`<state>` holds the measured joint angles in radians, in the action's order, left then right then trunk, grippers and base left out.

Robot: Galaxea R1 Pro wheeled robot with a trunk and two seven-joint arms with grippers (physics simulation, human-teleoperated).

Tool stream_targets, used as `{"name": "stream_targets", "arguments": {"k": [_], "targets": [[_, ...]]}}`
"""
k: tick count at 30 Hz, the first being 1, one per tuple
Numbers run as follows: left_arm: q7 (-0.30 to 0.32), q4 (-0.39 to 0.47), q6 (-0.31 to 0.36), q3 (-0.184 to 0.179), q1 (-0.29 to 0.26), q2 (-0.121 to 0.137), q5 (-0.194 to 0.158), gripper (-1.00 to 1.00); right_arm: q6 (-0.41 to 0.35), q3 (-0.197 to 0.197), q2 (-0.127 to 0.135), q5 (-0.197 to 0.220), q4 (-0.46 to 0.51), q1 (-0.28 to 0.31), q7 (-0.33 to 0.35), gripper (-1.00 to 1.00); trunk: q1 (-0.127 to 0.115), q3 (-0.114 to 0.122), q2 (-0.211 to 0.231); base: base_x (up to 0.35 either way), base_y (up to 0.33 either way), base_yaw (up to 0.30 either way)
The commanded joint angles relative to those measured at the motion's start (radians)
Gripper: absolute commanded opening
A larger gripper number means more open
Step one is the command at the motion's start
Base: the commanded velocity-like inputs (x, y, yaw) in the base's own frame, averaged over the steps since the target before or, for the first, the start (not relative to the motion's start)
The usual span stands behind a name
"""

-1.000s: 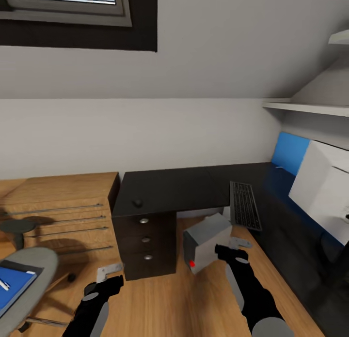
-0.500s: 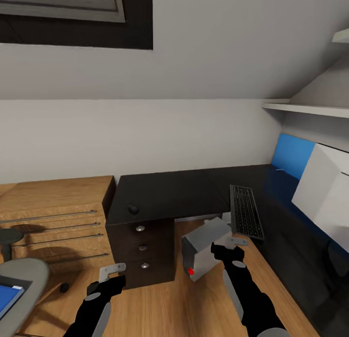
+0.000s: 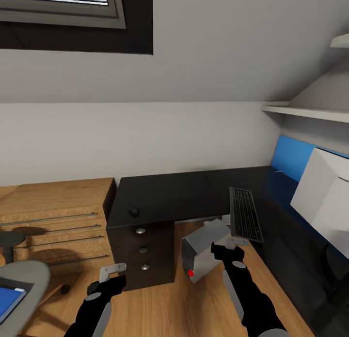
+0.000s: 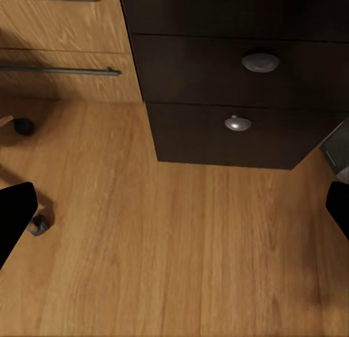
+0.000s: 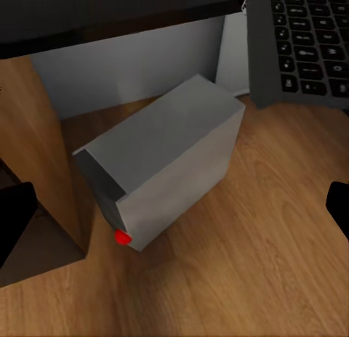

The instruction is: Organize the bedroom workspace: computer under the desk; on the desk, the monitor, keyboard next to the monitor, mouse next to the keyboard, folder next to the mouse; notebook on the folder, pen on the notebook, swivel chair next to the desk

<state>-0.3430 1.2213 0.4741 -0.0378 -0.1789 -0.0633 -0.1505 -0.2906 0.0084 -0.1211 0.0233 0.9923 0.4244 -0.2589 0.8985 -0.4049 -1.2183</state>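
- At my far 9 o'clock the swivel chair [image 3: 22,288] shows its grey seat with a corner of the blue folder [image 3: 10,302] lying on it.
- My left gripper [image 3: 109,274] hangs over bare wooden floor [image 4: 182,242] in front of the desk [image 3: 169,194] drawers; in my left wrist view the fingertips sit far apart at the frame edges, so its jaws are spread and empty.
- The mouse [image 3: 134,212] sits on the desk top at about 12 o'clock from that gripper, above the drawers.
- The computer [image 3: 203,247] stands on the floor half out from under the desk, at 10 o'clock of my right gripper [image 3: 228,247] and just beside it, red button facing me, long axis running back under the desk.
- My right jaws are spread too, nothing between them. This arm is clearly the nearer one for pushing the tower in.
- The keyboard [image 3: 245,213] lies on the desk at 12 o'clock from my right gripper, long axis pointing away from me.
- Against a second ago, my view has hardly changed: the chair still shows at the left edge and the computer sits about as close to my right fingers.
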Motion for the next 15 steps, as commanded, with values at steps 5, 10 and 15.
{"name": "stream_targets", "arguments": {"k": [5, 10, 15], "targets": [[-0.01, 0.001, 0.003, -0.002, -0.001, 0.0, -0.011, 1.0, -0.005, 0.001, 0.0, 0.004, -0.001, 0.0, -0.004, 1.0, -0.019, 0.015, 0.035, 0.0, 0.0, 0.0], [-0.01, 0.001, 0.003, -0.002, -0.001, 0.0, -0.011, 1.0, -0.005, 0.001, 0.0, 0.004, -0.002, 0.0, -0.003, 1.0, -0.038, 0.03, 0.07, 0.0, 0.0, 0.0], [-0.01, 0.001, 0.003, -0.001, -0.001, 0.0, -0.011, 1.0, -0.005, 0.001, 0.0, 0.003, -0.002, 0.0, -0.004, 1.0, -0.05, 0.04, 0.091, 0.0, 0.0, 0.0]]}}
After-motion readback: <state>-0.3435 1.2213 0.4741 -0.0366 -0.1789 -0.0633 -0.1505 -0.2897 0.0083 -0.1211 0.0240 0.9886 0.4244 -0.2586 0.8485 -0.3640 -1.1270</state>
